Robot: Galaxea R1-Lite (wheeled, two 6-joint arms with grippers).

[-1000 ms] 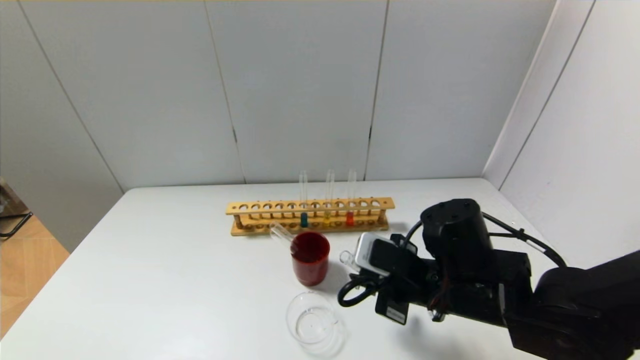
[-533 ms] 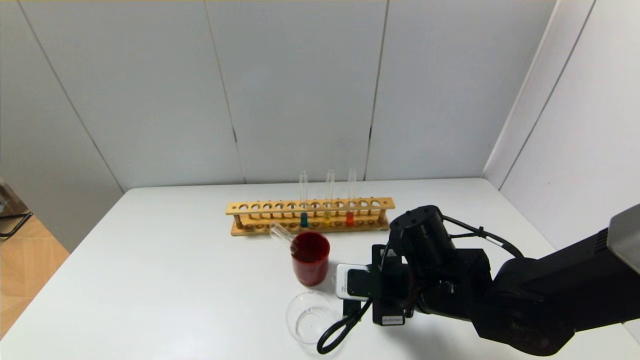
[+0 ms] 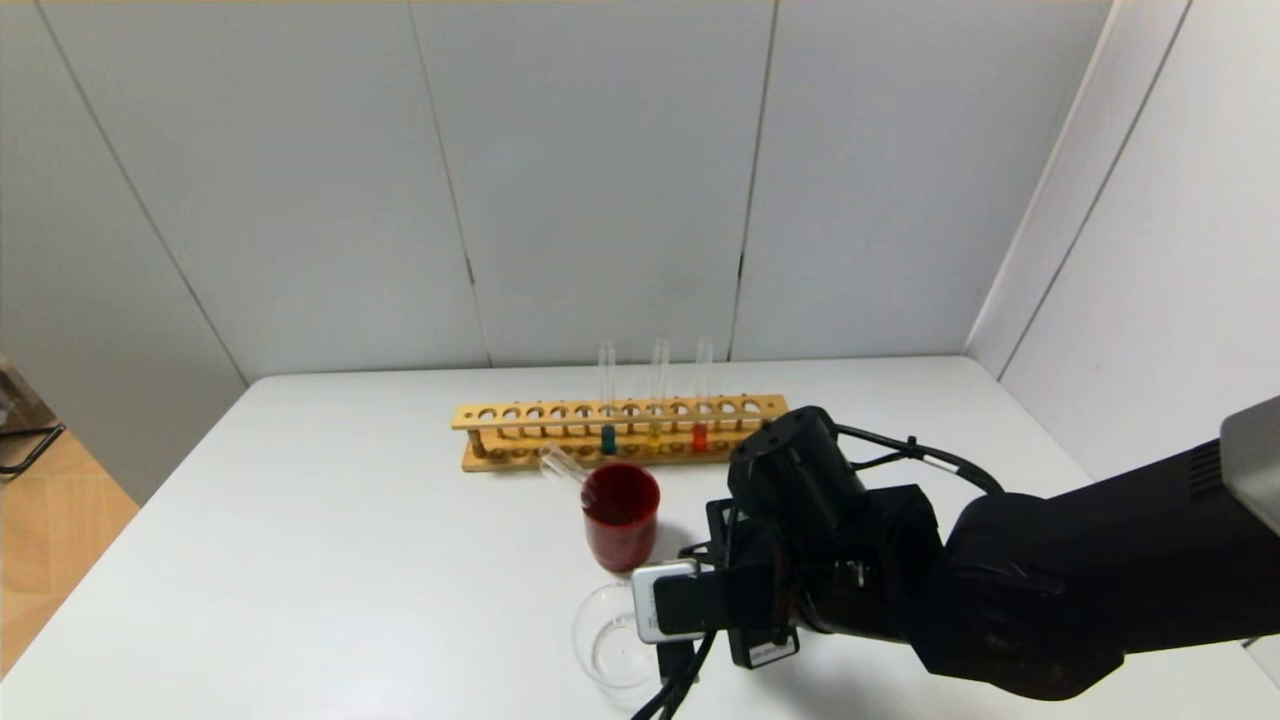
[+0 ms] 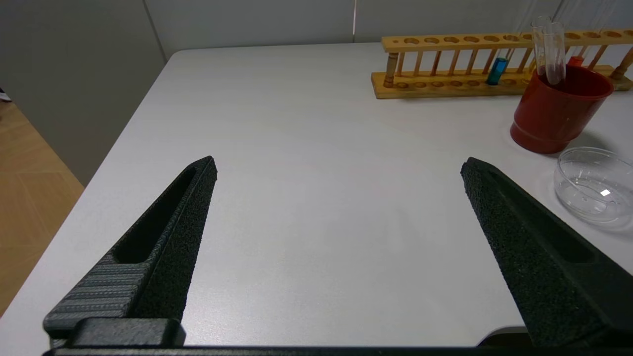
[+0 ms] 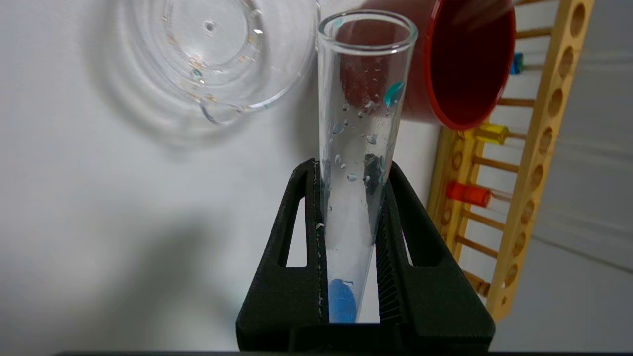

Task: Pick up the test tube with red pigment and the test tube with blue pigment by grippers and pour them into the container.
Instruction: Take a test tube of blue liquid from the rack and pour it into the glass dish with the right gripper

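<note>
White table (image 3: 330,520), grey panel walls. Blue-pigment test tube (image 5: 363,148) is clamped low on its body by the right gripper (image 5: 353,198), mouth near the glass beaker (image 5: 212,54). Thin, slippery glass judged fragile. Left gripper (image 4: 336,198) wide open, empty.

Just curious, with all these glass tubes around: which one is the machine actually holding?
The blue-pigment tube, clamped in the right gripper. The teal, yellow and red ones stand in the rack.

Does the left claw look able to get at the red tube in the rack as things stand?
Probably, but awkwardly: the left claw is open and empty, yet the red cup stands before the red tube, and the right claw works beside it.
</note>
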